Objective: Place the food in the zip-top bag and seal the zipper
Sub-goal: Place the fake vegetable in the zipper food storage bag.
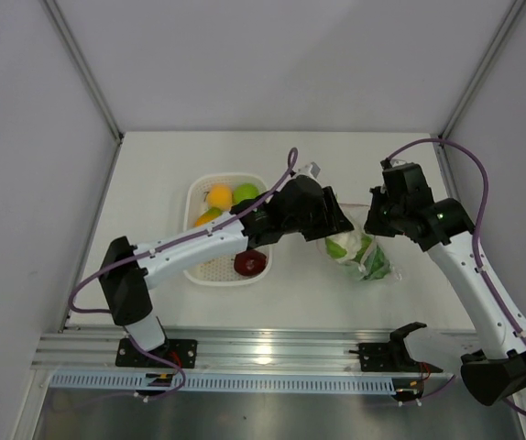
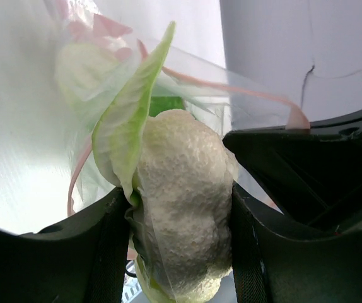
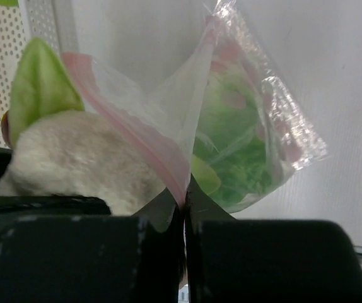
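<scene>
on the white bench (image 1: 153, 183), the perforated basket (image 1: 192, 194) sits left of centre. the zip-top bag (image 1: 366, 257) lies right of centre with one lettuce (image 3: 231, 145) inside. the right gripper (image 3: 184, 218) is pinched tight on the bag's pink zipper (image 3: 137, 136), holding the mouth up. the left gripper (image 2: 181, 221) clamps the cauliflower at that mouth. the apple (image 1: 249, 263), lime-green fruit (image 1: 245, 192) and two orange fruits (image 1: 219, 195) lie in the basket.
</scene>
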Robot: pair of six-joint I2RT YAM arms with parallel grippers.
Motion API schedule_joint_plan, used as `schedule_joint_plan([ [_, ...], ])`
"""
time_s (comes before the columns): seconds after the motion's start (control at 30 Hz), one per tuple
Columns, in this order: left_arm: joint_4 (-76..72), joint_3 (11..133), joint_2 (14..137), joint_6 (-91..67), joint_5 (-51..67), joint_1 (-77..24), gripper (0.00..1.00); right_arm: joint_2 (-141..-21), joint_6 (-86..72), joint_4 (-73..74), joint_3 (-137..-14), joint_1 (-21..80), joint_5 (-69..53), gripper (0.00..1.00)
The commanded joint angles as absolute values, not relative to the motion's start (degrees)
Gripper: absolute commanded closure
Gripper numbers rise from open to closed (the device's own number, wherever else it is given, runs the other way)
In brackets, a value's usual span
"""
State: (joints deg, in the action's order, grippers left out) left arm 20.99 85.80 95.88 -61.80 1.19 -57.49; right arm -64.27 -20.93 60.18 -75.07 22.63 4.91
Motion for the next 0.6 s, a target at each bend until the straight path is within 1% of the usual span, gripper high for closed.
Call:
schedule_joint_plan([
  [0.0,24.34,91.74,97.29,-62.85,-10.89,-61.43,0.99,-63.81,-25.92,56.25,-75.15,23.47,4.92,1.0],
  [0.17,33.12,98.87,102.29,-63.45,-17.65,-64.33,0.98,-63.81,-27.16,56.08,-75.41,23.64,6.77,1.0],
  [0.3,40.15,103.88,106.43,-66.18,-17.58,-64.42,0.95,-64.34,-28.3,55.37,-74.27,23.73,6.68,1.0],
  [0.33,45.04,108.32,107.48,-67.49,-17.67,-64.42,0.94,-64.34,-28.47,55.2,-74.01,23.73,6.77,1.0],
  [0.4,49.98,112.65,110.02,-69.16,-18.62,-64.51,0.92,-64.34,-28.48,54.76,-73.13,23.82,6.94,1.0],
  [0.47,55.78,115.04,111.09,-72.59,-19.68,-64.51,0.89,-64.34,-28.83,54.49,-72.6,23.9,7.03,1.0],
  [0.57,57.84,116.01,112.32,-73.31,-21.53,-64.51,0.86,-63.98,-29.09,54.14,-72.68,24.08,6.5,1.0],
])
